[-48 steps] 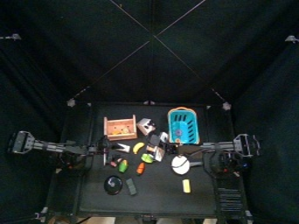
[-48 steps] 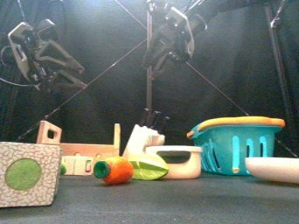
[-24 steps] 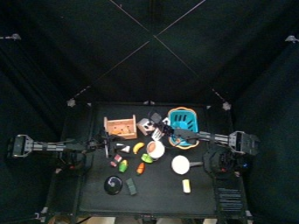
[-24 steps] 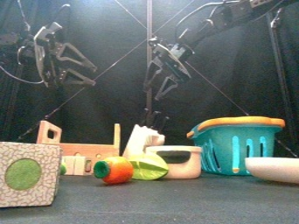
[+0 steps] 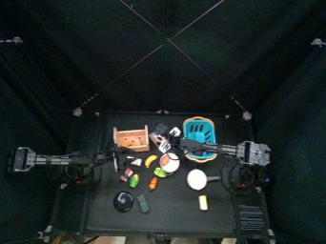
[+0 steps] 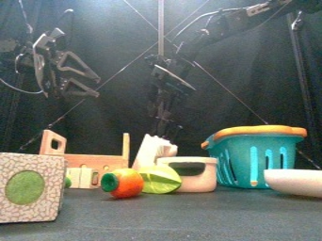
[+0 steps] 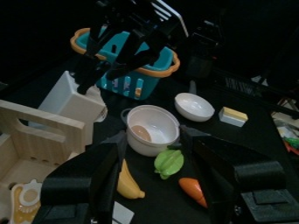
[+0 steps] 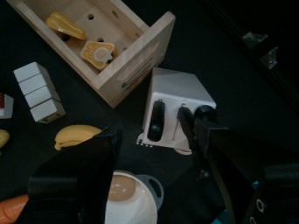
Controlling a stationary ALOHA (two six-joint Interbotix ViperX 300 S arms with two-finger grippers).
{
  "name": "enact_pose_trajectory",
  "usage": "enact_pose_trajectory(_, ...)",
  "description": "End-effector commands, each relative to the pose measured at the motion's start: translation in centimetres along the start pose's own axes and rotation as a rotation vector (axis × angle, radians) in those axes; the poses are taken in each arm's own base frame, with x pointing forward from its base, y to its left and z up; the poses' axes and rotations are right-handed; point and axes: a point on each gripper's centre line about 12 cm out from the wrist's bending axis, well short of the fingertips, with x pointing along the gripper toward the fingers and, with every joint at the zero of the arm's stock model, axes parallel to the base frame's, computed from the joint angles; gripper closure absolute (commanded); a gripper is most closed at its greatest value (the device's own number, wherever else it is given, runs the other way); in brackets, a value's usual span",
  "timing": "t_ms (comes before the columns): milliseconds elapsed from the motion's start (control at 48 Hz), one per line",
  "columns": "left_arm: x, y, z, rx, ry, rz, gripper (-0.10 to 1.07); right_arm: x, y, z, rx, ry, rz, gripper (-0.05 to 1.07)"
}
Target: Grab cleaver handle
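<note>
Black table (image 5: 173,214), right end effector (image 8: 152,131) open above knife block (image 8: 177,109)

Open gripper (image 8: 155,153) above knife block (image 8: 180,107), probably

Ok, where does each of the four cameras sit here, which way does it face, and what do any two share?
Top: overhead, tilted down toward the back wall; both arms, table.
Front: table height, level; basket, both arms hanging.
Left wrist: on the left arm, facing bowl; left gripper framing it.
Right wrist: on the right arm, down at knife block; right gripper jaws open.
Shared: crate also in the top view.
</note>
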Motion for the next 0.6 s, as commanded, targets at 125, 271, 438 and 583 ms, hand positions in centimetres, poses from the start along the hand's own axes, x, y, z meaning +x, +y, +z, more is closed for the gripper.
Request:
enact_pose_trajectory(125, -0.26, -0.11, 0.44, 0.002, -0.025, -0.006, 0.1, -1.04, 0.12, 1.14, 0.008, -0.035, 0.009, 0.07)
enact_pose_trajectory(271, -0.45, 0.0, 0.04, 0.008, -0.016, -0.005, 0.1, -0.69, 0.24, 1.04, 0.001, -0.037, 0.014, 0.12)
enact_pose_trajectory(438, -0.54, 0.05, -0.14, 0.009, -0.013, -0.004, 0.1, -0.62, 0.39, 1.0, 0.001, -0.04, 0.02, 0.18)
enact_pose_trajectory(583, -0.54, 0.05, -0.16, 0.009, -0.012, -0.004, 0.1, -0.67, 0.56, 0.98, -0.006, -0.041, 0.021, 0.19)
